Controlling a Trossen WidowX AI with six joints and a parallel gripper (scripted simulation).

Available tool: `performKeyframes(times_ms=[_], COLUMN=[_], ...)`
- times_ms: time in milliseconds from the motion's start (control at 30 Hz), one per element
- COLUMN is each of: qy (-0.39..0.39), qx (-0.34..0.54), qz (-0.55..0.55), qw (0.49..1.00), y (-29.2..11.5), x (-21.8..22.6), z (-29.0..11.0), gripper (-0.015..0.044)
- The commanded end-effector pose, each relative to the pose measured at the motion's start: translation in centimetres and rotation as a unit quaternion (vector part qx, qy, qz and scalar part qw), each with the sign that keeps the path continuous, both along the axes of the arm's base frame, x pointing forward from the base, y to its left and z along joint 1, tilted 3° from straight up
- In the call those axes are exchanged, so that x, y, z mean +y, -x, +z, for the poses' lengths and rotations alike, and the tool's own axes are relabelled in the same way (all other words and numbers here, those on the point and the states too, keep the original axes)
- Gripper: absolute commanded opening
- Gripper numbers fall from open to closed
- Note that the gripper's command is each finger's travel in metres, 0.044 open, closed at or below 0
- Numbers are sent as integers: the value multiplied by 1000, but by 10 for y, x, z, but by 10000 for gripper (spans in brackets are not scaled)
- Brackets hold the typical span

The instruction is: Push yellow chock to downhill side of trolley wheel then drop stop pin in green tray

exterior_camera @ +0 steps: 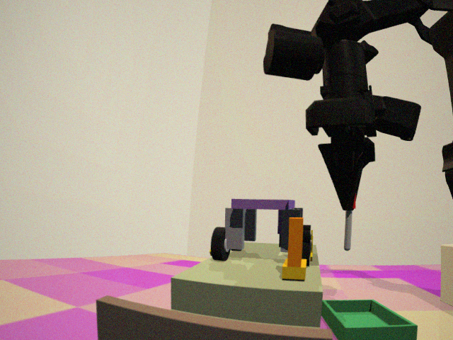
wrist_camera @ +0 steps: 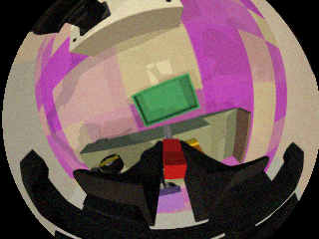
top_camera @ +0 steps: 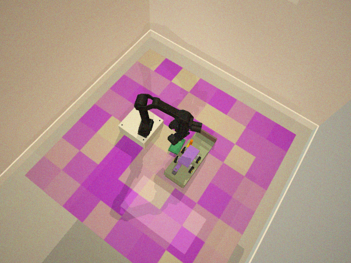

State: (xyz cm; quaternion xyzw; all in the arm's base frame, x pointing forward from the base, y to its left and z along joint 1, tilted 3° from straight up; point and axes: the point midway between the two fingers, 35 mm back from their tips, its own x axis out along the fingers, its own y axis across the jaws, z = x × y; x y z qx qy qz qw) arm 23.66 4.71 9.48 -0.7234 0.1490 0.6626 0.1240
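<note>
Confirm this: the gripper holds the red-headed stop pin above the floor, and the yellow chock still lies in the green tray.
Wrong about the chock. In the exterior view the yellow chock stands on the ramp against a trolley wheel; the green tray shows nothing inside. The gripper does hold the stop pin.

Plain beige walls (top_camera: pixel 71 42) meet at 2 visible corners. The floor (top_camera: pixel 93 181) carries a checkered patchwork of magenta, pink and tan squares.

floor (top_camera: pixel 93 181): magenta, pink, beige checks | ramp (exterior_camera: pixel 233 289): olive | on ramp: purple-topped trolley (exterior_camera: pixel 261 204), yellow chock (exterior_camera: pixel 294 270) with orange handle | beside ramp: green tray (exterior_camera: pixel 398 326) | stop pin (wrist_camera: pixel 174 159): red head
</note>
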Motion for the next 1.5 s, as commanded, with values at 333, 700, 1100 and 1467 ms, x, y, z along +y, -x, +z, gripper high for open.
performKeyframes(times_ms=[333, 700, 1100, 1467], qy=[-22, -22, -46, -107], qx=[8, 9, 7, -7], qz=[188, 191, 194, 198], qw=[982, 981, 980, 974], y=[-1, 10, 18, 12], x=[-2, 0, 2, 17], z=[0, -11, -26, -57], gripper=[0, 0, 0, 0])
